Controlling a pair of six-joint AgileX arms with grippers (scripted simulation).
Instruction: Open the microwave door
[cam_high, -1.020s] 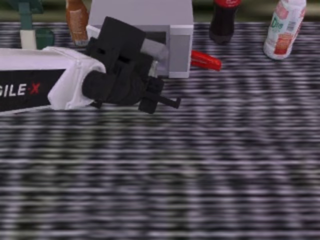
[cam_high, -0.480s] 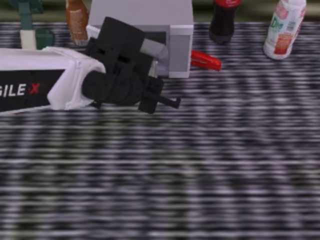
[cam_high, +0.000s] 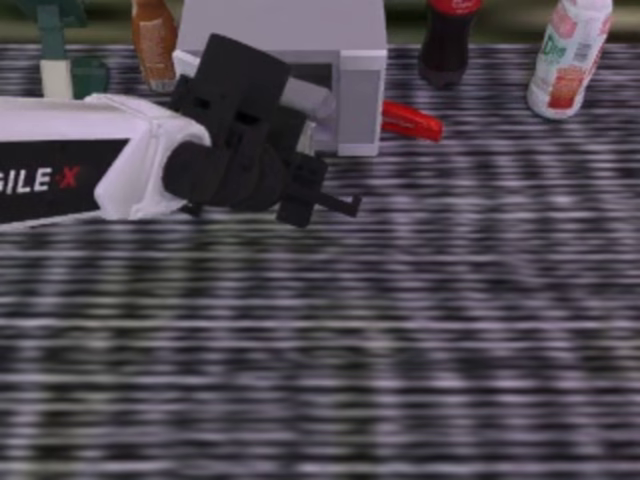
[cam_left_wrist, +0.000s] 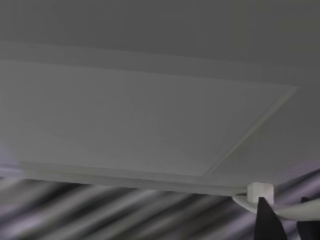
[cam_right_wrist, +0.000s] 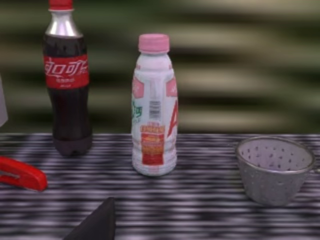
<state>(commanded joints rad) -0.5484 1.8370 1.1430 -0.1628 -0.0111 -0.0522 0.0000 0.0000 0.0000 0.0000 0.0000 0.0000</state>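
The light grey microwave (cam_high: 290, 25) stands at the back middle of the table in the top view. My left arm reaches in from the left, its black wrist covering most of the oven's front. The microwave door (cam_left_wrist: 140, 115) fills the left wrist view, its window panel close to the camera. A pale curved handle (cam_left_wrist: 260, 192) sits at the door's edge. My left gripper (cam_left_wrist: 287, 225) has its dark fingers on either side of that handle bar, shut on it. A grey sliver of door (cam_high: 310, 98) shows beside the control strip (cam_high: 360, 100). My right gripper (cam_right_wrist: 100, 225) shows only as a dark wedge, at the bottom of the right wrist view.
A red stapler (cam_high: 410, 120) lies just right of the microwave. A cola bottle (cam_high: 447, 40) and a white pink-capped bottle (cam_high: 570, 55) stand at the back right, with a metal strainer cup (cam_right_wrist: 274, 170) further right. A brown bottle (cam_high: 153, 40) and a green object (cam_high: 60, 50) stand at the back left.
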